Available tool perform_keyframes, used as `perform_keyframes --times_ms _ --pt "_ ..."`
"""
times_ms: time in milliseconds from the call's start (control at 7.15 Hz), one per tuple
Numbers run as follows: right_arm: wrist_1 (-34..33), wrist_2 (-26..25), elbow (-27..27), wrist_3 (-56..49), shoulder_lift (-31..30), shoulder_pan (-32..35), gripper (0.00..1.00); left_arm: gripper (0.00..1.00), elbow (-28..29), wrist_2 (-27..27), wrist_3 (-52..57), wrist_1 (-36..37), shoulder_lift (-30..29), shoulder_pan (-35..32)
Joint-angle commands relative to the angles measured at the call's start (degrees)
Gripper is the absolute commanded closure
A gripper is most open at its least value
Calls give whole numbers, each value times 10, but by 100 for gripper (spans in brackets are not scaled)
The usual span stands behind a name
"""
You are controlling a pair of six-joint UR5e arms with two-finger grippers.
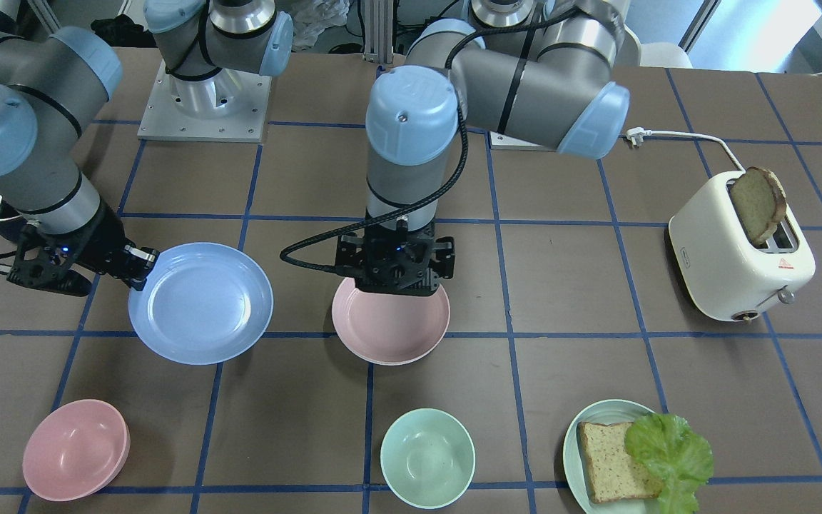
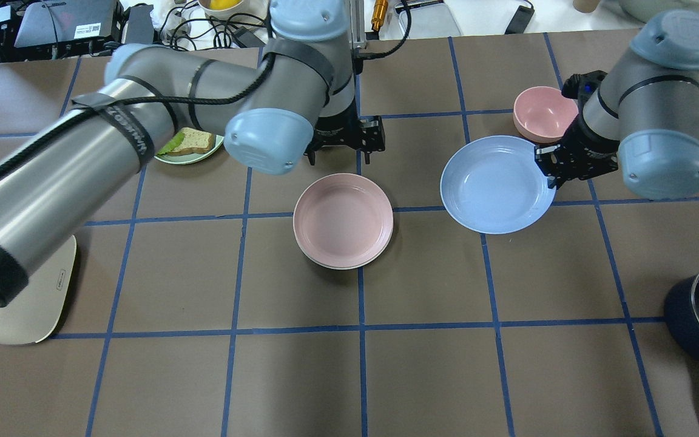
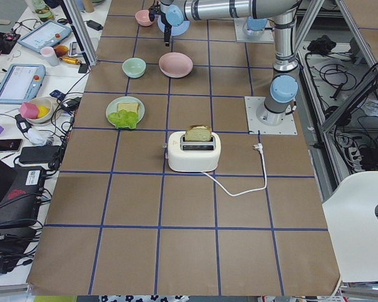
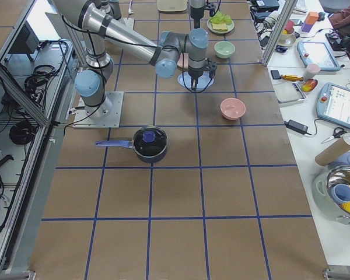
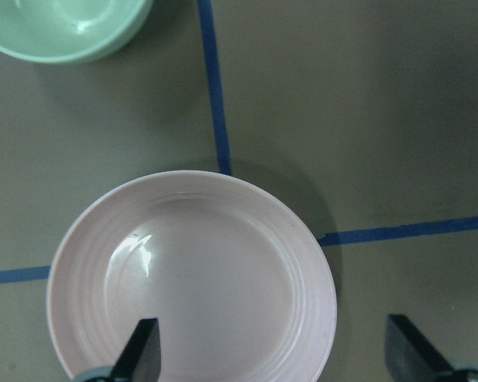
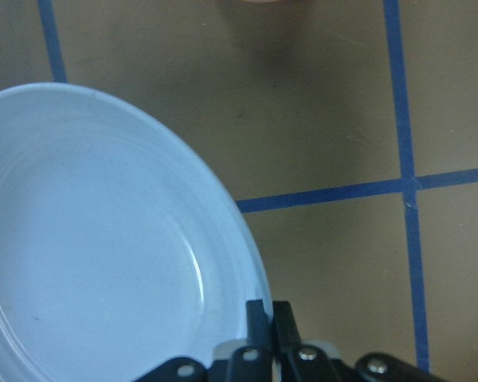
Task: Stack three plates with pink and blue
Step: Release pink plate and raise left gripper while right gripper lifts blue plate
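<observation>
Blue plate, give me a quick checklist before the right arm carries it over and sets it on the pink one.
1. Grip: the right claw is shut on the rim of the blue plate. Ok.
2. Blue plate lifted free of the table: yes.
3. Target ready: the pink plate sits on the table. Ok.
4. Space above the target: the left claw hangs open over the pink plate. Not ok; it probably has to move away first.
5. Path: only bare table shows between the two plates. Ok.
</observation>
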Motion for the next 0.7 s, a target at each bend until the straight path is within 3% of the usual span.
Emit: perform_keyframes --times_ms 0,140,559 --pt "-7 9 -2 114 -1 86 100 0 1 -3 43 -161 86 42" --pt "-23 9 -1 177 -1 117 100 0 2 -7 54 -203 124 62" --pt "-77 10 -7 316 20 226 100 0 8 0 76 -216 173 92"
